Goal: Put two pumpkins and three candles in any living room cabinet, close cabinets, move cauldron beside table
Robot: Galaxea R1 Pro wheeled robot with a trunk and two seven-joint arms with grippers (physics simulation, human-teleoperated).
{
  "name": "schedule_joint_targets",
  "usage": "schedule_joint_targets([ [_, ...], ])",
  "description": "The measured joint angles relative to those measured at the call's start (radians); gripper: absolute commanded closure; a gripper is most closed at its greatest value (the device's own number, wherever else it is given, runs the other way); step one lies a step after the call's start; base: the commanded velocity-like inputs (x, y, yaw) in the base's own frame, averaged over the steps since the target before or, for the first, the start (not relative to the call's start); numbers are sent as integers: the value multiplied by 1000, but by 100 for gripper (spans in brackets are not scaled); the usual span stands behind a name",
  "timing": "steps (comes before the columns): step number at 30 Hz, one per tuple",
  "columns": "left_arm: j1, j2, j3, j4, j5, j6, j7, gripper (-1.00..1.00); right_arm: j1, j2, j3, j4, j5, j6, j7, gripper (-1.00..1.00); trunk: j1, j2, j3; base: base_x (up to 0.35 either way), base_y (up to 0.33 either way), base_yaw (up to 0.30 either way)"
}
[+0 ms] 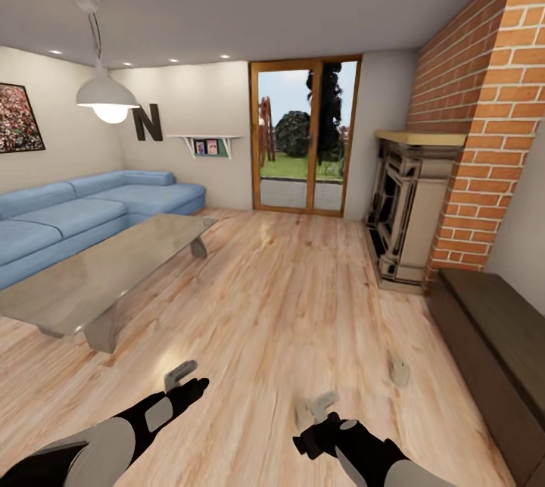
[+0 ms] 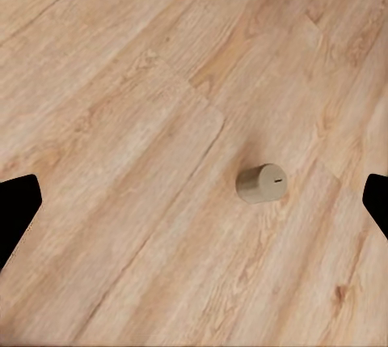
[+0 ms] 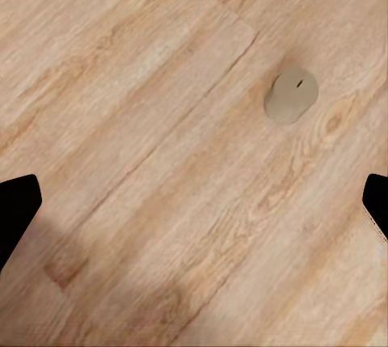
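Observation:
Two beige candles stand upright on the wooden floor, one a short way in front of the long dark brown cabinet along the right wall. One candle lies ahead of the left wrist camera, and the other ahead of the right one. My left gripper and right gripper hover low over the floor, both open and empty, with one candle between them and the other to the right of both. The glossy coffee table stands at the left. The pumpkins and the cauldron are out of view.
A blue corner sofa sits behind the table. A brick chimney with a fireplace rises at the right, just beyond the cabinet. A glazed door is at the far wall. Bare wood floor stretches between table and cabinet.

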Motion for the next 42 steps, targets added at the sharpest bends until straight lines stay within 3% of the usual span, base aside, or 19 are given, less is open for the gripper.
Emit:
schedule_joint_targets([
  [11, 0, 0, 0, 0, 1, 0, 0, -100, 0, 1, 0, 0, 0, 0, 0, -100, 0, 0, 0, 294, 56, 263],
  [23, 0, -2, 0, 0, 1, 0, 1, -100, 0, 0, 0, 0, 0, 0, 0, -100, 1, 0, 0, 20, 1, 99],
  [42, 0, -5, 0, 1, 1, -1, 0, -100, 0, 2, 1, 0, 0, 1, 0, -100, 0, 0, 0, 32, -19, 254],
])
